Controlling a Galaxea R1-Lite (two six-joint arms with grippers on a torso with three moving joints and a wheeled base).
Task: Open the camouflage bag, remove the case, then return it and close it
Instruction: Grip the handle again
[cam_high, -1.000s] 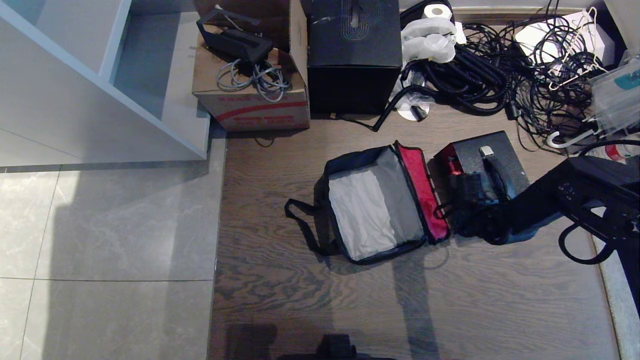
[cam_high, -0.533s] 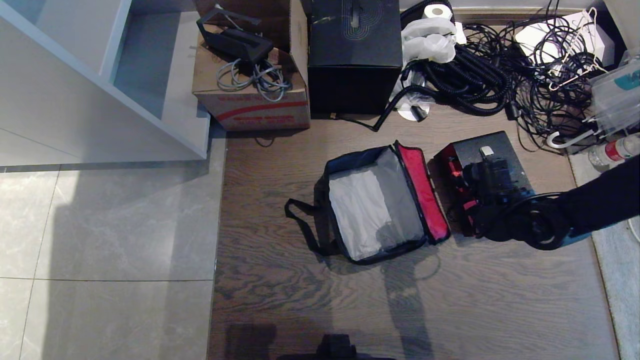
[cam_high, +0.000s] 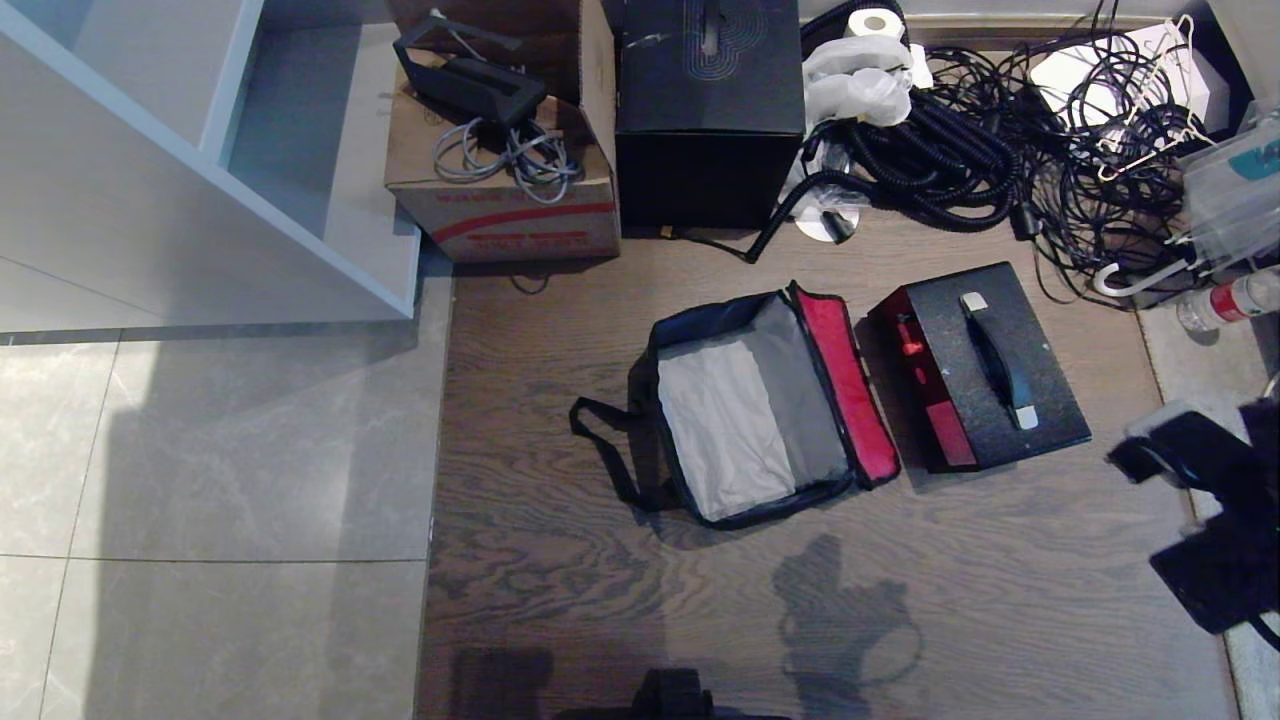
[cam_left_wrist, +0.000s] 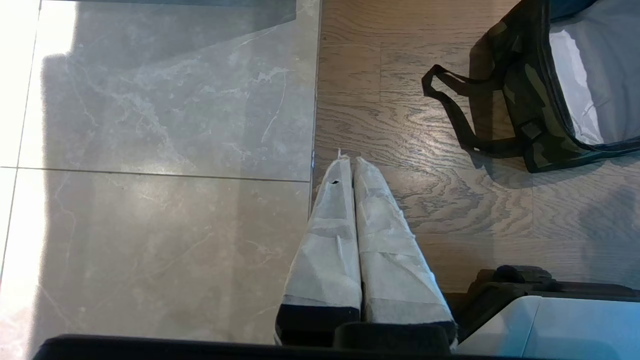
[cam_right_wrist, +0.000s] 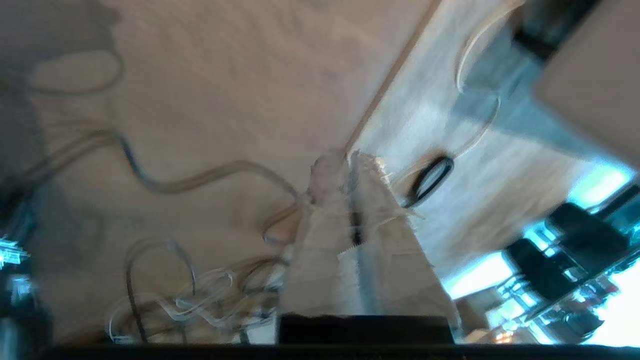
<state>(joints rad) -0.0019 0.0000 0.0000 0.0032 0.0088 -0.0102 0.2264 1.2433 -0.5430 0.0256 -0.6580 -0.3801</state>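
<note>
two task items lie side by side on the wood floor mid-frame: camouflage bag (cam_high: 752, 410) unzipped, lid folded right, grey lining bare and ready to take a load; case (cam_high: 975, 368) just right of it, handle up, out of the bag. right gripper (cam_right_wrist: 350, 175) sits at the frame's right edge, fingers pressed together, holding nothing. a second ago it was over the case handle; now it has pulled away. left gripper (cam_left_wrist: 349, 167) parked, fingers together, over the floor seam.
</note>
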